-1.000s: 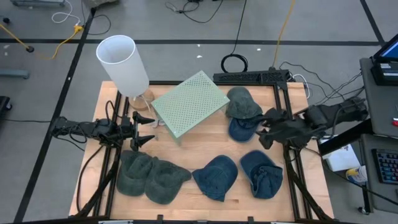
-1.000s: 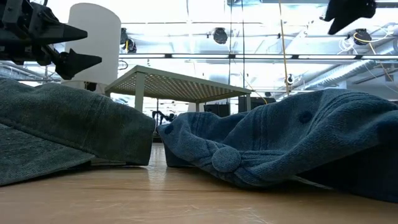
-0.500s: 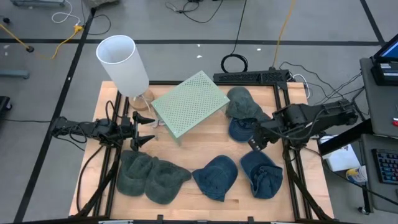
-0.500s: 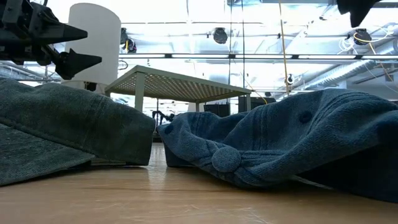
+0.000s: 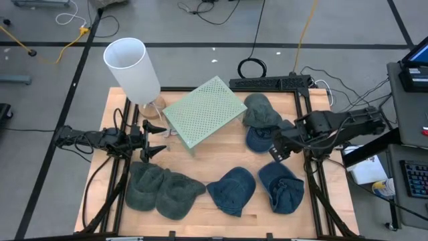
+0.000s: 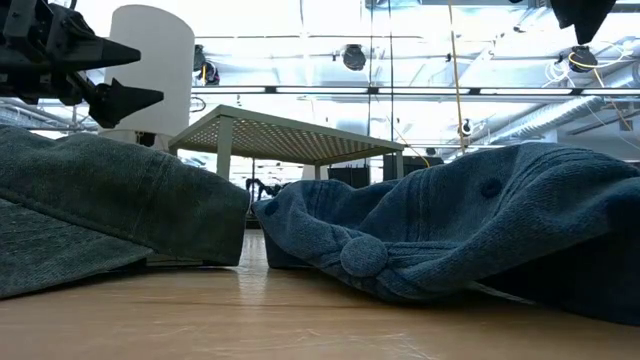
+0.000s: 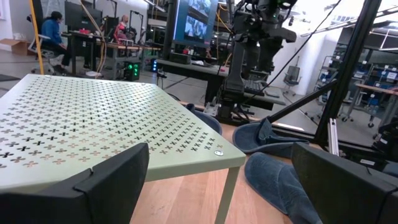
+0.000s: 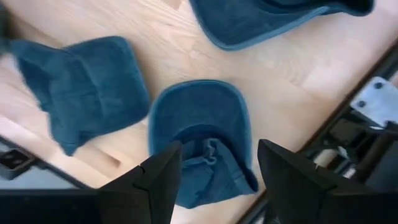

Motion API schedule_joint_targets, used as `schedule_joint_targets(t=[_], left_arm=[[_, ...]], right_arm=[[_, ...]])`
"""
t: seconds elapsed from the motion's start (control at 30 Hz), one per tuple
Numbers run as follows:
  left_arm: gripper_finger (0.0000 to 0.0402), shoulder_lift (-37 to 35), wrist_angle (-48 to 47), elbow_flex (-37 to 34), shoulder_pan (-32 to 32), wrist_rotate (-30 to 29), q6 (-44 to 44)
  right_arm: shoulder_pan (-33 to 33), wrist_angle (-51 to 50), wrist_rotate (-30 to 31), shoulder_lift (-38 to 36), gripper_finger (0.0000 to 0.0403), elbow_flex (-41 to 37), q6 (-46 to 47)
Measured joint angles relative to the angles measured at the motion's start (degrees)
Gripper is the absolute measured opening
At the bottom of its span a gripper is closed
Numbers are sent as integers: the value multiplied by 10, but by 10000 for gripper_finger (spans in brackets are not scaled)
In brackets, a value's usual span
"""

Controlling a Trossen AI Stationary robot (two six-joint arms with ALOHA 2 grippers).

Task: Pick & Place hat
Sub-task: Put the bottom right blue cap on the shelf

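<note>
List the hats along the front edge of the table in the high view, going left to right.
Grey-green hat → second grey-green hat → blue hat → blue hat with its underside showing, which lies below the right gripper.

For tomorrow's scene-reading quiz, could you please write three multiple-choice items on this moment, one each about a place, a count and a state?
1. Where does the right gripper hover?
A. over the blue caps at the table's right side
B. over the white lamp
C. beyond the table's front edge

2. How many grey-green hats lie at the front left?
A. none
B. two
C. five

3. How are the left gripper's fingers?
A. shut on a cap
B. open, holding nothing
C. shut on the green perforated stand

Answers: 1 A, its wrist view looks down on a blue cap; 2 B, two lie side by side; 3 B, fingers apart.
</note>
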Motion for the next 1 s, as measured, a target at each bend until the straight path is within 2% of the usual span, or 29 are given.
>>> schedule_joint_targets(t=[0.57,1.0], left_arm=[[399,0,0,0,0,0,0],[399,0,0,0,0,0,0]], right_arm=[[109,20,-1,80,203,0,143],[161,65,-30,109,203,0,179]])
